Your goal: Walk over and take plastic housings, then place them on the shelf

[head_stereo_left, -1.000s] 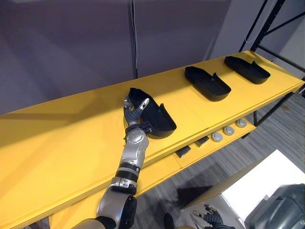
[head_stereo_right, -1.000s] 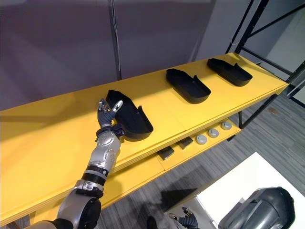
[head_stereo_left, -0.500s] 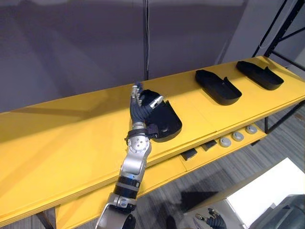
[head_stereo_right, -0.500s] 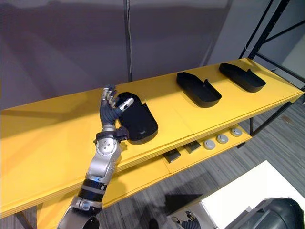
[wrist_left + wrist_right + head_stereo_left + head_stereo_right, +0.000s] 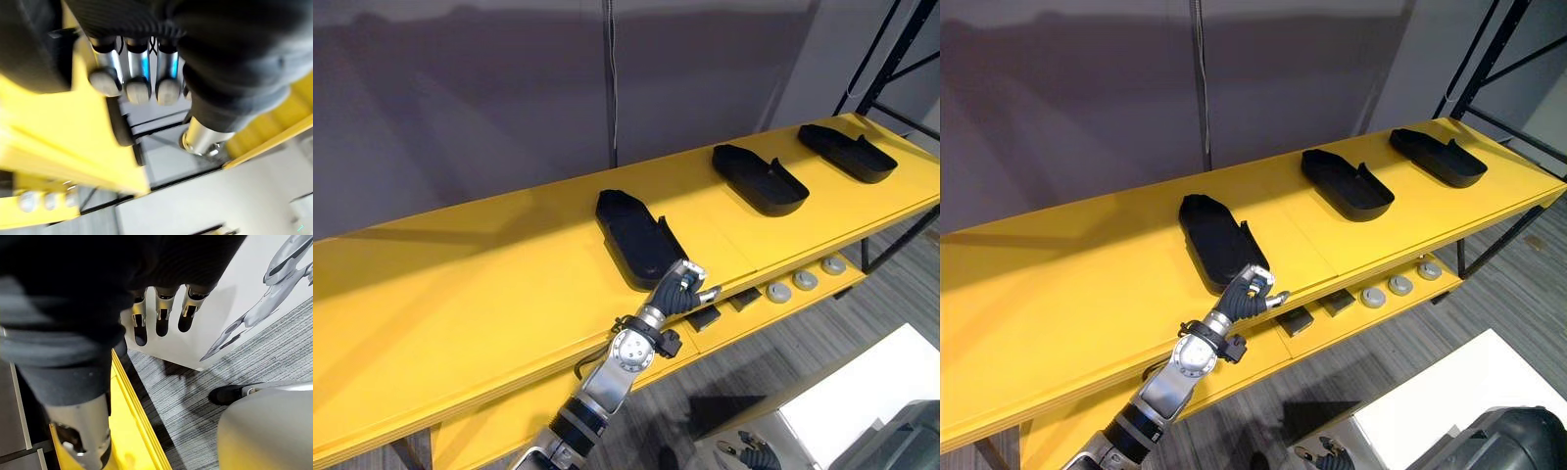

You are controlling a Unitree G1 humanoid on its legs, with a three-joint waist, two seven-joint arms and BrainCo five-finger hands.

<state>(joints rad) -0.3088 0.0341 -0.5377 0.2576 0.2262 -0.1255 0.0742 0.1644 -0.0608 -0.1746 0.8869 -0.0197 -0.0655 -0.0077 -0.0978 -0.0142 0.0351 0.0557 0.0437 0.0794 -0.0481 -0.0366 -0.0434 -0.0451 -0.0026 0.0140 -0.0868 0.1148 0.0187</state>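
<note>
Three black plastic housings lie in a row on the yellow shelf. The nearest housing rests flat near the middle, with the second housing and the third housing further right. My left hand hovers at the shelf's front edge just below the nearest housing, fingers curled in and holding nothing; its curled fingers also show in the left wrist view. My right hand hangs low by my side, its fingers straight and empty.
A lower yellow shelf carries round grey parts and small dark blocks. A white table stands at the lower right. A black rack upright rises at the shelf's right end. A grey wall backs the shelf.
My left hand has let go of the nearest housing, drawn back to the shelf's front edge and curled shut. The housing now lies flat on the shelf.
</note>
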